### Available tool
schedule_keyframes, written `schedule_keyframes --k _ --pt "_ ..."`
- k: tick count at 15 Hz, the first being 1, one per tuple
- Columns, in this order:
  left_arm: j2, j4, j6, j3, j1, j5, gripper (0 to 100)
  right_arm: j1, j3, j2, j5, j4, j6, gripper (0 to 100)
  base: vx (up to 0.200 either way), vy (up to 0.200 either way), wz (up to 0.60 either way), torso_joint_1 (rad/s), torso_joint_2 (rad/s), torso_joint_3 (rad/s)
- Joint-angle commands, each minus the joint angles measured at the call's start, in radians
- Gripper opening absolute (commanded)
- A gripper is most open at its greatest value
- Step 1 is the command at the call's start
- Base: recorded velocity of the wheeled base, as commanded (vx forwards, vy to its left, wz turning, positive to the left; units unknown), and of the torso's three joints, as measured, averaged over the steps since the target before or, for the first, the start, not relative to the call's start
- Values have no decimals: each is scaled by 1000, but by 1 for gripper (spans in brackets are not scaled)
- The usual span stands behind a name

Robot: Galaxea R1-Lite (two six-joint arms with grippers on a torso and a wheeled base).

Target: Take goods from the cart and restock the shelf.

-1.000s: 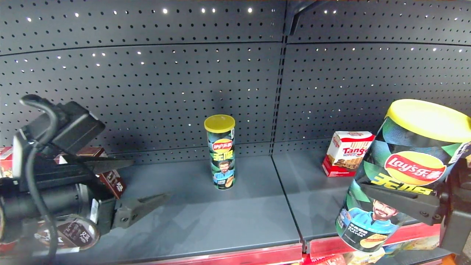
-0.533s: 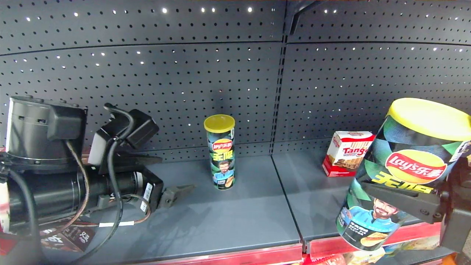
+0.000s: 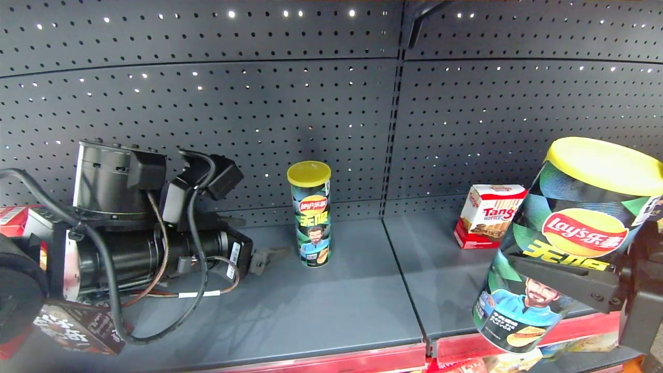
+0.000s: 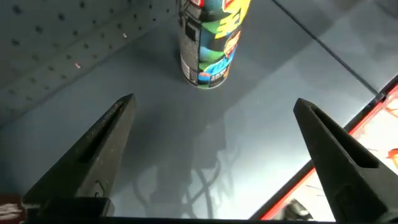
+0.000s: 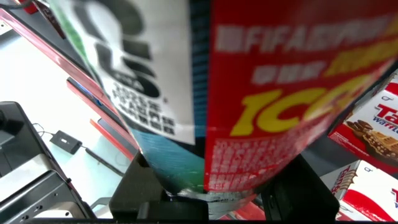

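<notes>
Our left end effector [image 4: 214,102] hangs low over the shelf [image 3: 311,311], and its two dark fingers [image 4: 99,146] stand wide apart with nothing between them. Just beyond the fingertips, a little to the right, the standing chip can [image 3: 310,215] is upright on the shelf. It has a yellow lid and sits in the far part of the left bay, near the pegboard back panel [image 3: 259,114]. The fingers do not touch the can.

Our right end effector [image 3: 557,269] is clamped on the held chip can [image 3: 580,228]. One dark finger [image 3: 570,285] crosses the can's lower front, and we cannot see the other behind it. This can is tilted, with its yellow lid leaning to the right, and it is off the surface at the near right edge of the shelf.

Farther back in the right bay a red-and-white wafer box [image 3: 487,215] stands on the shelf, well apart from the standing chip can and to the left of the held one.

At the near left, a dark box [image 3: 72,329] lies under our left arm. A red box [image 3: 13,217] sits at the far left edge. A red price rail [image 3: 336,362] runs along the shelf's near edge.
</notes>
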Motion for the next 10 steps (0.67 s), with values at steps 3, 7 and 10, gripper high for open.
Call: schedule_keyframes --k 3,7,10 --pt "47 -53 -12 -5 10 0 100 1 1 -1 0 -2 2 0 0 0 0 0 0 0" --pt "129 -162 -12 3 22 1 100 1 0 -1 0 -2 2 0 0 0 0 0 0 0" --pt "210 -339 -6 4 41 -22 100 1 -2 -2 2 -2 2 0 0 0 0 0 0 0"
